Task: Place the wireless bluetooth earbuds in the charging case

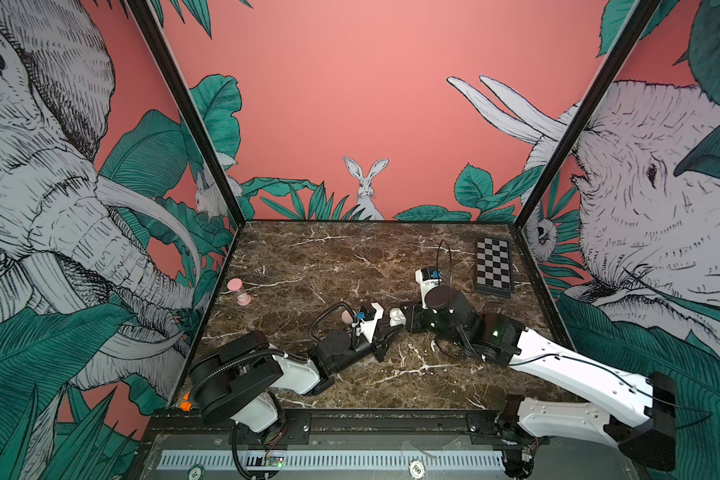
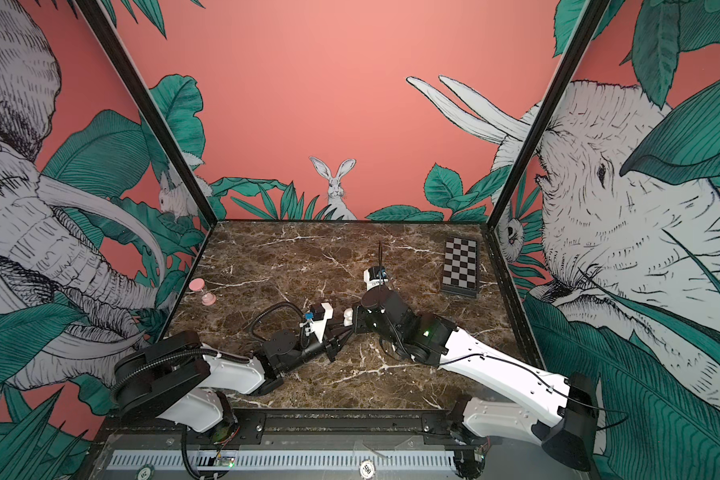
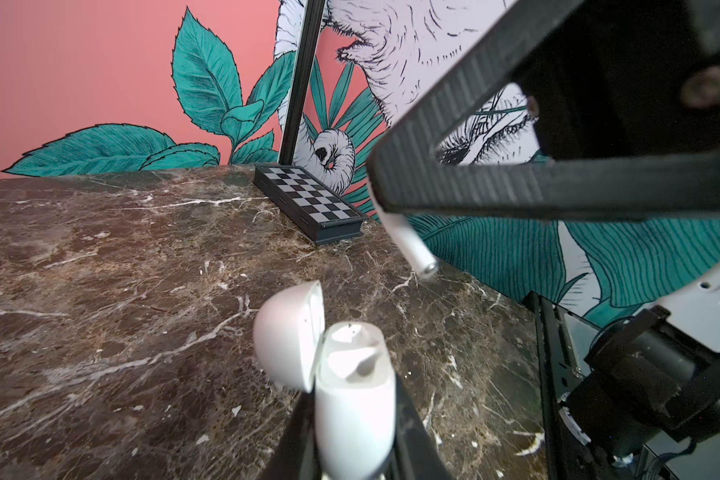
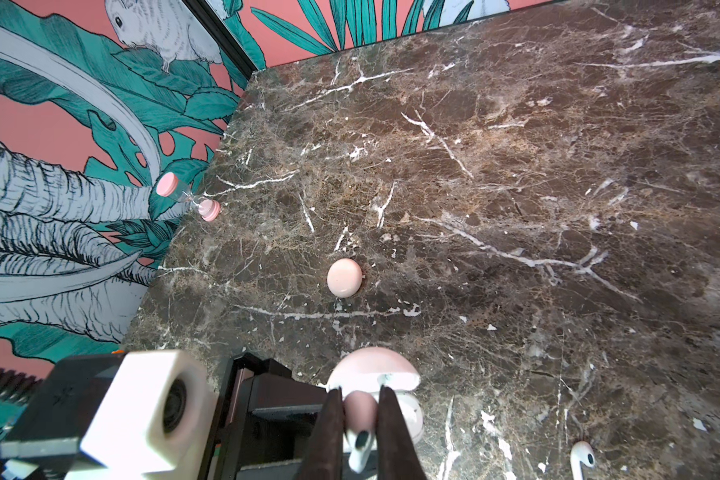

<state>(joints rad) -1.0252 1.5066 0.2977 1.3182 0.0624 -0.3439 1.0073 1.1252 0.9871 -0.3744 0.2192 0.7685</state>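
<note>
Handover at mid-table, in both top views: left gripper (image 1: 391, 328) clamped on the open white charging case (image 1: 396, 316), right gripper (image 1: 406, 319) meeting it well above the marble table (image 1: 329, 257). Left wrist view: the case's lid is tipped back with a socket showing. An earbud (image 3: 408, 243), pinched in the right gripper, slants stem-first toward the case without touching it. Right wrist view: the same bud hangs over the case, and a second earbud (image 4: 580, 457) lies loose on the table nearby. Seating the held bud looks to be the step in hand. The next move calls for lining stem up with socket before lowering.
</note>
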